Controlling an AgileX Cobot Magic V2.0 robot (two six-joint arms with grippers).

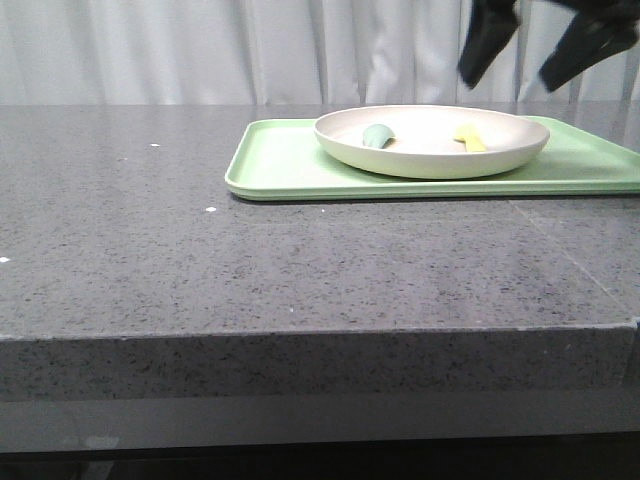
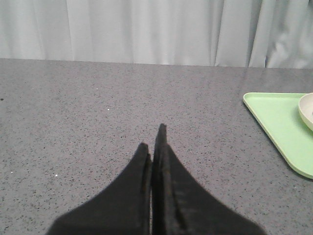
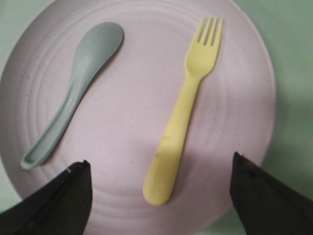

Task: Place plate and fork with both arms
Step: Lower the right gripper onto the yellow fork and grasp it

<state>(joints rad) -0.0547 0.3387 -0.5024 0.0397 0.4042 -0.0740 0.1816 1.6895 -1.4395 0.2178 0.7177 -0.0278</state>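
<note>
While lying in plate (image 3: 142, 122) on tray (image 1: 290, 165): fork (image 3: 186, 112), beside spoon (image 3: 73, 112).
Light, stiff, slick plastic; best pinched mid-handle. Right gripper (image 3: 159, 169) jaws spread wide overhead; left gripper (image 2: 155, 147) jaws closed, empty, above desk (image 1: 200, 260).

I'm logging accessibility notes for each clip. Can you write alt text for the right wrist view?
A pale-yellow fork and a blue-green spoon lie side by side, apart, on an off-white plate, seen from directly above. The right claw hangs open over the plate's near edge, its two dark fingers spread wide to either side of the fork's handle end, touching nothing.
</note>
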